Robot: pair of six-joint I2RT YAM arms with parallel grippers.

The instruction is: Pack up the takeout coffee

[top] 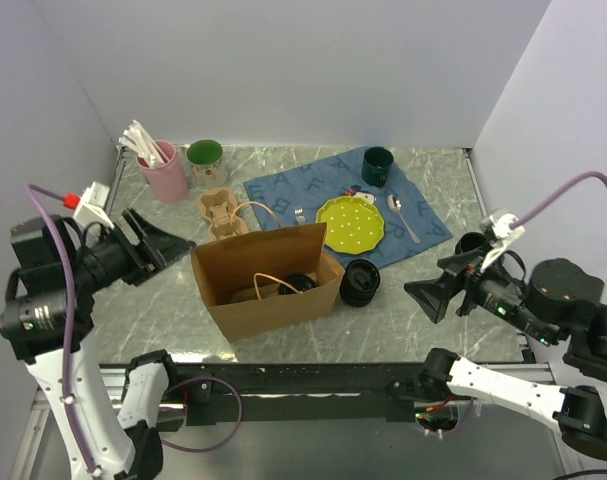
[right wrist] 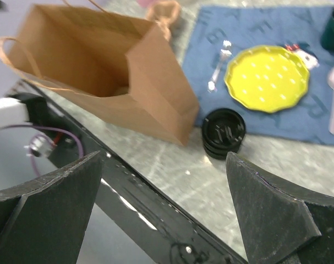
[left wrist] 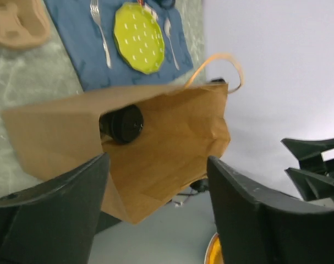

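Note:
A brown paper bag (top: 268, 290) stands open in the middle of the table. One takeout coffee cup (top: 298, 283) sits inside it, and the left wrist view shows that black lidded cup (left wrist: 122, 124) through the bag's mouth (left wrist: 172, 137). The other black ribbed cup (top: 360, 282) stands on the table just right of the bag, also visible in the right wrist view (right wrist: 223, 133). My left gripper (top: 168, 246) hovers left of the bag, open and empty (left wrist: 158, 214). My right gripper (top: 421, 298) is open and empty to the right of the outside cup (right wrist: 164, 214).
A tan cup carrier (top: 220, 212) lies behind the bag. A blue cloth (top: 283, 190) holds a green-yellow plate (top: 350, 222), a fork (top: 299, 213), a spoon (top: 401, 215) and a dark green mug (top: 377, 166). A pink cup of utensils (top: 163, 170) and a green-lined mug (top: 205, 155) stand at back left.

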